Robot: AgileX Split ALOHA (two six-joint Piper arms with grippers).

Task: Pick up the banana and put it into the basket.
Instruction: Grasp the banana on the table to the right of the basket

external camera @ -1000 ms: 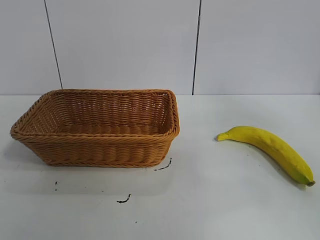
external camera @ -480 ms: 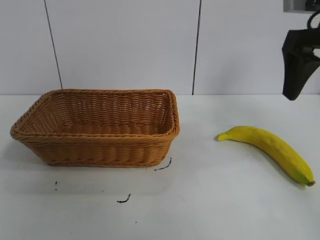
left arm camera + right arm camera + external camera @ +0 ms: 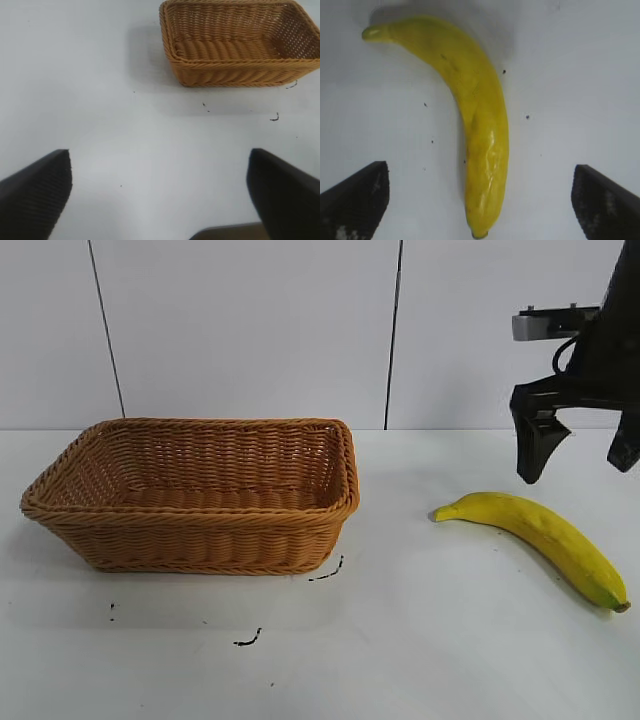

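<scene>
Banana (image 3: 540, 532) lay on counter (image 3: 420, 640) below right tool (image 3: 577, 458), fingers spread wide; basket (image 3: 200, 495) well apart.

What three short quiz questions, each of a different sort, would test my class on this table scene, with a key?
1. True or false: the banana already lies inside the wicker basket.
2. Multiple choice: the right end effector is (A) shut on the banana, (B) open above the banana, (C) resting in the basket.
3. Short answer: in the exterior view, on which side of the basket does the banana lie?

Key:
1. False; it lies on the white table, apart from the basket.
2. B; its fingers stand wide on either side of the banana in the right wrist view, touching nothing.
3. To the basket's right.
</scene>
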